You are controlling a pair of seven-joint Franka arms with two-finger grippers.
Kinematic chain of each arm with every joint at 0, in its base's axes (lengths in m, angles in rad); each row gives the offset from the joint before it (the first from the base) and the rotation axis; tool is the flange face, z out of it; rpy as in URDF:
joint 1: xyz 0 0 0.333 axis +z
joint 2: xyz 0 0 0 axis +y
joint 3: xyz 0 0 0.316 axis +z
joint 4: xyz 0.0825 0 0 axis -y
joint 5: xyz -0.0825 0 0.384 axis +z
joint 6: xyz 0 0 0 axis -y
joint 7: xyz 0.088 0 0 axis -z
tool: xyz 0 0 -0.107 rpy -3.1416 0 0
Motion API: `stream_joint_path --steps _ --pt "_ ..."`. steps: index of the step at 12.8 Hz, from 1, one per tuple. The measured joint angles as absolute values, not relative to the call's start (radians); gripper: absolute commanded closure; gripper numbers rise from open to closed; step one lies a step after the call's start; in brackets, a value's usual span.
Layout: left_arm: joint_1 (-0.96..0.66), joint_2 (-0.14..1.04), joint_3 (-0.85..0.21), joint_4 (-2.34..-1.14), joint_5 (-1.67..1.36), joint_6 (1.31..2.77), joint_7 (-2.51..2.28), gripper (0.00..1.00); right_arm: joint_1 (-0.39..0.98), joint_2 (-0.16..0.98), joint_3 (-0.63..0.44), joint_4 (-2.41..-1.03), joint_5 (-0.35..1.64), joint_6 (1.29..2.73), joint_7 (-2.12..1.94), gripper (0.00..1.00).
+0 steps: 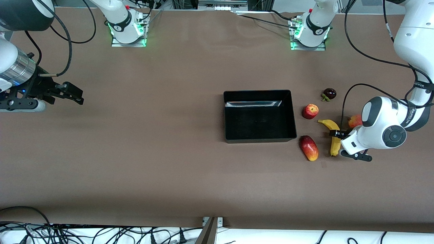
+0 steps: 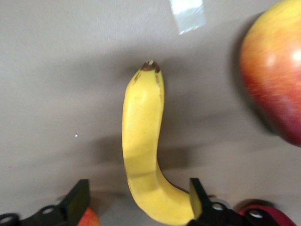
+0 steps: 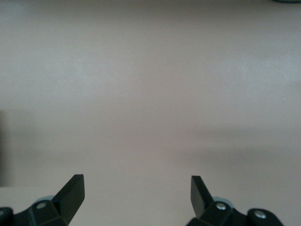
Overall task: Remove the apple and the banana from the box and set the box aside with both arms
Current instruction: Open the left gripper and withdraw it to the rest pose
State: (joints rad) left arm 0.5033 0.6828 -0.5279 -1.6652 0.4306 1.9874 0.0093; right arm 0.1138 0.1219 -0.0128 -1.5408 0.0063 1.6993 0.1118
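Note:
The yellow banana (image 1: 334, 135) (image 2: 141, 132) lies on the table between the mango and a red-orange fruit. My left gripper (image 1: 343, 145) (image 2: 138, 193) is low over it and open. Its fingers straddle the banana's curved end, and both fingers are above the peel, not touching it. The small red apple (image 1: 310, 111) sits beside the black box (image 1: 294, 115), toward the left arm's end of the table. The box holds nothing. My right gripper (image 1: 76, 95) (image 3: 137, 188) waits open over bare table at the right arm's end, with nothing between its fingers.
A red-and-yellow mango (image 1: 309, 147) (image 2: 277, 70) lies nearer the front camera than the apple. A dark mangosteen (image 1: 329, 93) sits farther back. A red-orange fruit (image 1: 355, 121) is partly hidden by the left arm.

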Motion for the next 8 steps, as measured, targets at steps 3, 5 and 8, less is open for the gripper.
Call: stream_joint_path --steps 3,5,8 --pt "0.503 0.566 -0.61 -1.608 0.43 1.851 0.008 0.0 0.114 0.122 -0.013 -1.541 0.006 1.699 0.112 0.0" --pt "0.503 0.492 -0.675 -1.517 0.412 1.686 0.005 0.0 0.114 0.122 -0.012 -1.541 0.006 1.699 0.112 0.0" --pt "0.502 0.446 -0.708 -1.347 0.333 1.492 0.006 0.0 0.114 0.122 -0.01 -1.54 0.006 1.699 0.112 0.0"
